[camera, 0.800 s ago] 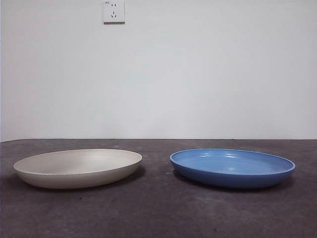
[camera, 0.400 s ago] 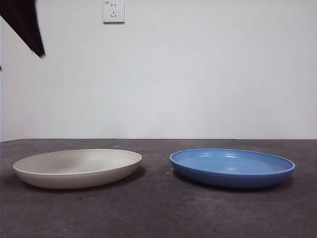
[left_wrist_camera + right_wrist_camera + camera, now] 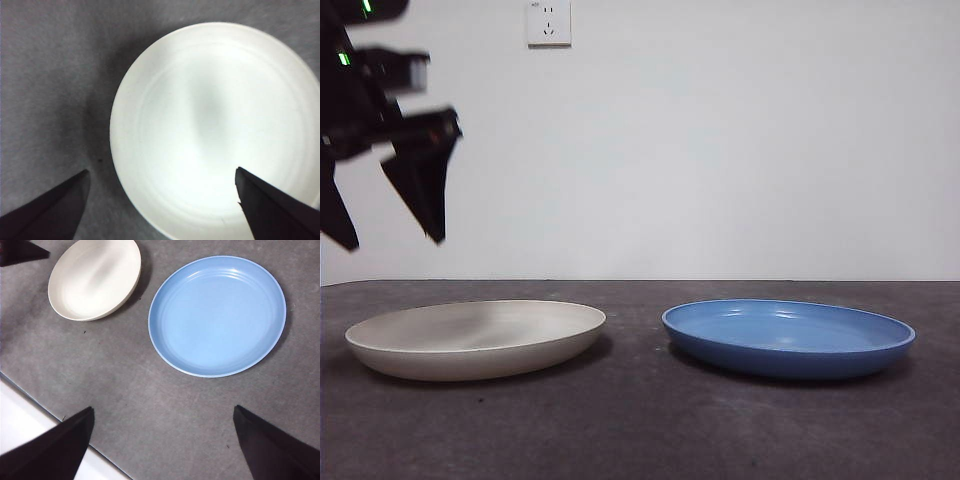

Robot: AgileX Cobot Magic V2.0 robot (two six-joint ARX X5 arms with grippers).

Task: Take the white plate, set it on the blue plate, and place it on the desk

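While its two black jaws stand wide apart and empty, the left gripper (image 3: 388, 235) hangs in the air above the matte cream-white round plate (image 3: 476, 338), tips pointed down at the plate's outer rim, as the front view shows. The plate lies flat on the mottled dark grey-brown desk (image 3: 640, 430), near its left edge. Beside it, apart, sits the glossy medium-blue round plate (image 3: 788, 337). The right gripper (image 3: 162, 440), jaws likewise spread and holding nothing, looks down on both plates from high above the desk's near edge.
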